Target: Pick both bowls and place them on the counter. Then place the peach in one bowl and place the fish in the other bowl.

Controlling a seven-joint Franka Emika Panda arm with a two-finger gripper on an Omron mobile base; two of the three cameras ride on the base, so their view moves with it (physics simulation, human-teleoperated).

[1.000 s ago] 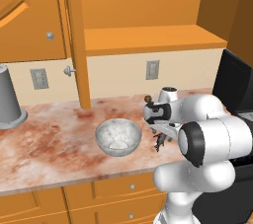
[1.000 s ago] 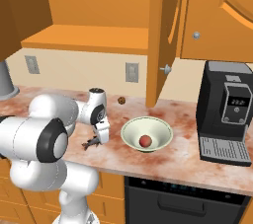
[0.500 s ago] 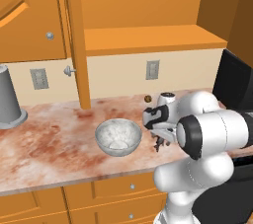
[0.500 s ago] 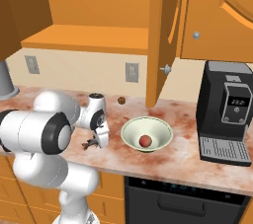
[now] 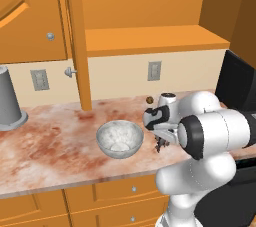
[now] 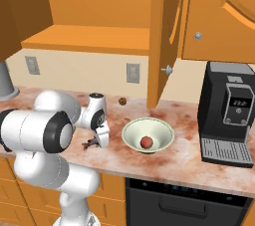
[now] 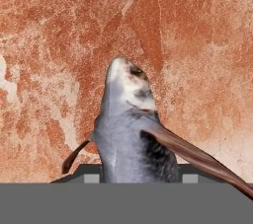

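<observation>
The grey-white marbled bowl (image 5: 119, 138) stands on the mottled counter (image 5: 50, 146), just left of my hand. The pale green bowl (image 6: 130, 129) stands on the counter (image 6: 179, 163) to the hand's right, with the orange-red peach (image 6: 146, 142) inside it. The dark grey fish (image 5: 160, 145) (image 6: 91, 144) lies on the counter between the two bowls. My gripper (image 5: 161, 138) (image 6: 97, 138) points down right over it. In the hand view the fish (image 7: 131, 129) rises close up between the two finger tips, which stand open on either side of its body.
A small dark brown ball (image 5: 149, 100) (image 6: 122, 101) lies near the back wall. A tall grey paper towel holder stands far left. A black coffee machine (image 6: 231, 113) stands at the right end. An open cabinet door (image 6: 164, 31) hangs above the counter.
The hand has come down a little closer to the fish on the counter. Bowls, peach and fish have not moved.
</observation>
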